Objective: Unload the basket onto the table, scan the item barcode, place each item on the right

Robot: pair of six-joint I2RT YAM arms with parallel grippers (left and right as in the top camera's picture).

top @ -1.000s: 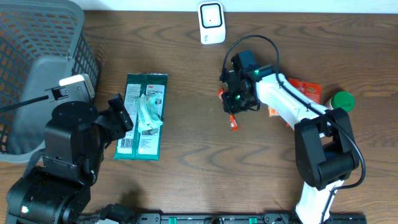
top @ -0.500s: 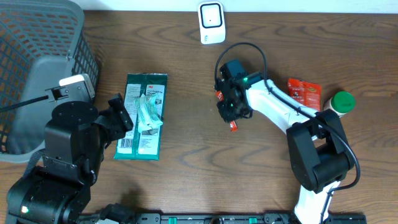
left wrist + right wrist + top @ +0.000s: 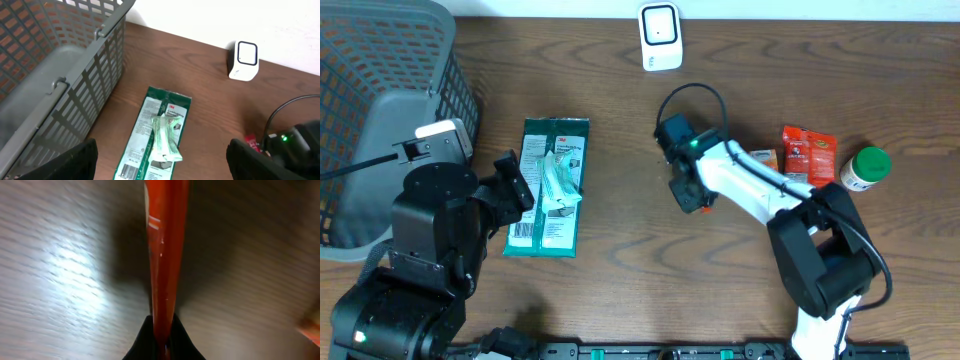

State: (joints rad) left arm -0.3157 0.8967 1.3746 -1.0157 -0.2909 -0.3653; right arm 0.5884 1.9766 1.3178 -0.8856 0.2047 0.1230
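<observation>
At the table's (image 3: 620, 290) far left we see a grey mesh basket (image 3: 380, 60). Through its bars we make out a red brick-patterned surface. Beside it a green package (image 3: 550, 185) lies flat, and the left gripper (image 3: 160, 172) hovers over its near end, jaws spread wide. The right gripper (image 3: 162, 340) has its jaws pinched tight on a thin red packet (image 3: 165, 255), seen edge-on, near the table's middle. The white scanner (image 3: 660, 37) stands at the far edge, apart from the packet, with the arm's black cable looping between them. To the right lie a red pouch (image 3: 809, 150) and a green-capped bottle (image 3: 866, 167).
</observation>
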